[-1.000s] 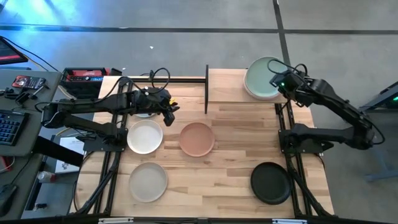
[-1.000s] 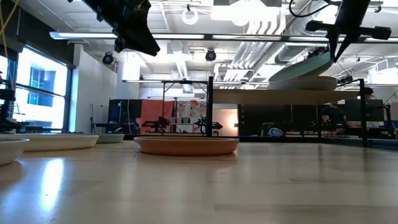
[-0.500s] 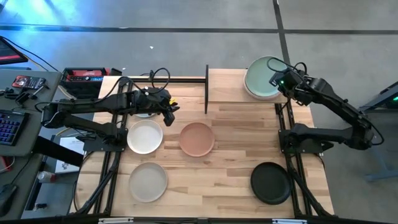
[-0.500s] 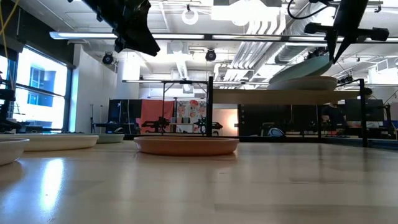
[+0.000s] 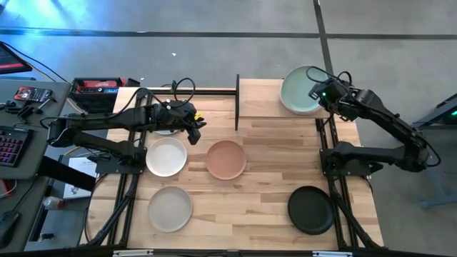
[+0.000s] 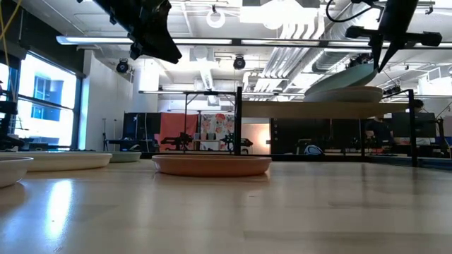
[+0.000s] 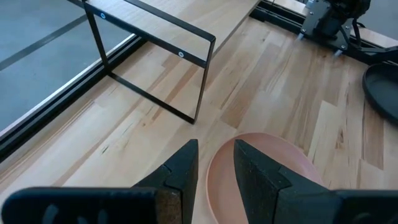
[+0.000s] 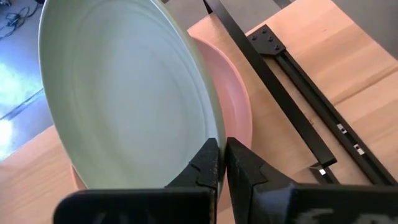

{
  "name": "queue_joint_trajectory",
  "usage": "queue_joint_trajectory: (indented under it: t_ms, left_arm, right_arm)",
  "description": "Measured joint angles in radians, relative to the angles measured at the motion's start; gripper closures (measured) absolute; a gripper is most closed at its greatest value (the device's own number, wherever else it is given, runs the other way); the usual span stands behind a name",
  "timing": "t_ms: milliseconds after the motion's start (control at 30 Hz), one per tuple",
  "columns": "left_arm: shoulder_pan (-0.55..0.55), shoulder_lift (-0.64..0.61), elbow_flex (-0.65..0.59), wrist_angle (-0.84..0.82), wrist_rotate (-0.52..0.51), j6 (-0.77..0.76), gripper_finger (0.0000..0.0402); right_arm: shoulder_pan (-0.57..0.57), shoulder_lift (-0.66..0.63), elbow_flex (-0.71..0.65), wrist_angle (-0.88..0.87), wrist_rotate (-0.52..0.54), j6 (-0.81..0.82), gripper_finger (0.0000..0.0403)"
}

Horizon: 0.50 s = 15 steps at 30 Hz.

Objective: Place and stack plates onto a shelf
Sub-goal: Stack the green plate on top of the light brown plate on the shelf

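Plank tabletop fills the centre of the high view, grey floor around it; shelf stands at upper centre, its right end carrying the stack.

Right arm reaches in from the right edge; right gripper is clamped on the near rim of the mint green plate, fingers pinched tight on the edge in the right wrist view; plate is tilted, its far side low over a pink plate already on the shelf; judged: held by one edge so the far rim lands first and the plate can be lowered flat onto the stack.

Left arm waits at centre left; left gripper hangs above the table with jaws parted, empty; terracotta plate lies just below and right of it in the high view, apart, likely the next pick.

White plate, light grey plate and black plate lie flat and spread apart across the lower table, well clear of both claws; spaced, judged, to leave rim access.
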Motion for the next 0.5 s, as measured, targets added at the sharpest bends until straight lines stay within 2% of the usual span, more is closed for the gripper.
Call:
queue_joint_trajectory:
  t_ms: [167,500]
  left_arm:
    - [0.0,0.0,0.0,0.0,0.0,0.0,0.0312]
    - [0.0,0.0,0.0,0.0,0.0,0.0,0.0312]
  right_arm:
    - [0.0,0.0,0.0,0.003,-0.053,-0.009,0.0402]
    - [0.0,0.001,0.0,0.002,-0.047,-0.028,0.0402]
